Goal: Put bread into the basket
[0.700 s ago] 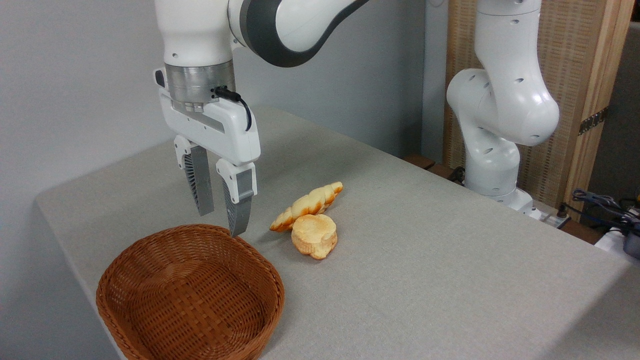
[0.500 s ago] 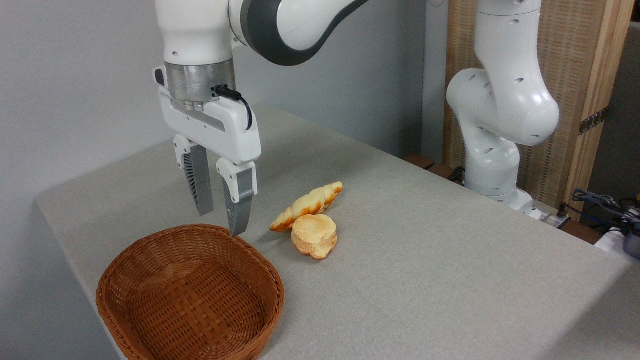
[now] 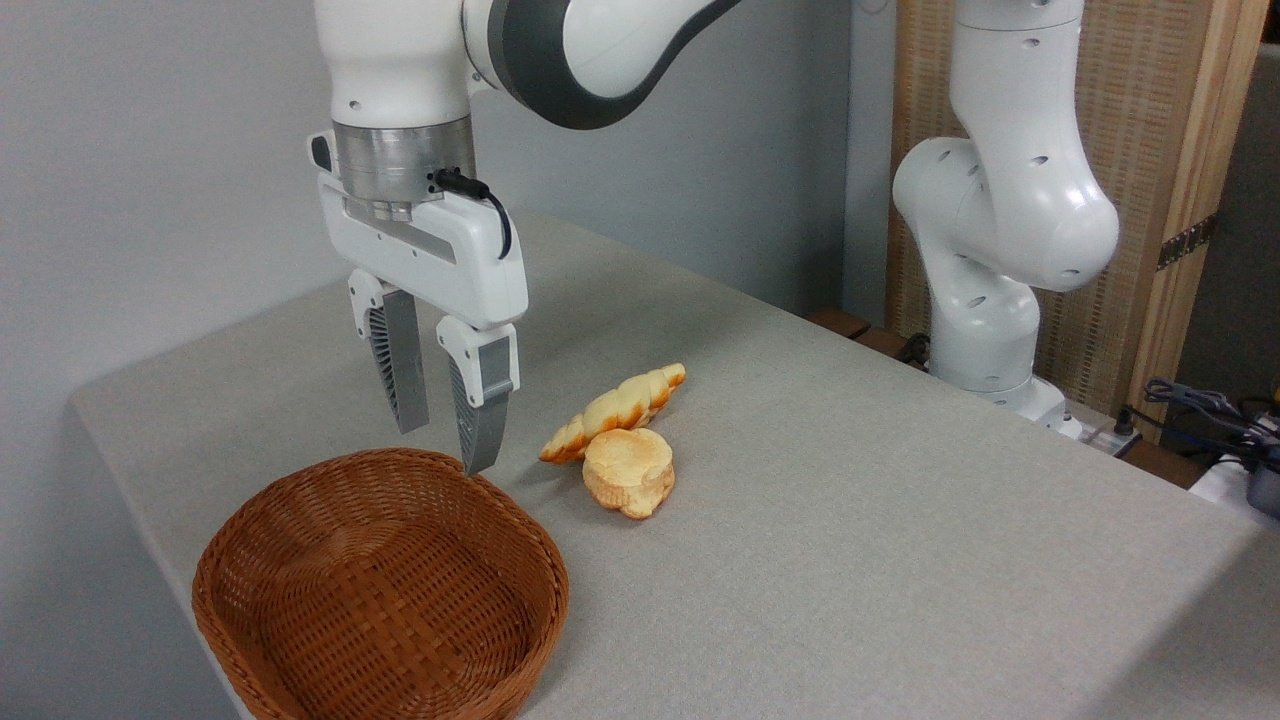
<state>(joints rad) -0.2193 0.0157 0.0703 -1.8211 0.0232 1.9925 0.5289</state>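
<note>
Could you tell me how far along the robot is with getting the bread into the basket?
Nothing is done yet: the basket holds nothing, and the braided bread lies on the table against a round bun. In hand: the gripper hangs open and holds nothing, above the basket's far rim, left of the bread. Left: reach, grasp, carry, release.

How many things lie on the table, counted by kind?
Bread pieces: 2, the braided loaf and the round bun.
Baskets: 1, the wicker basket, empty.
Total: 3.
</note>
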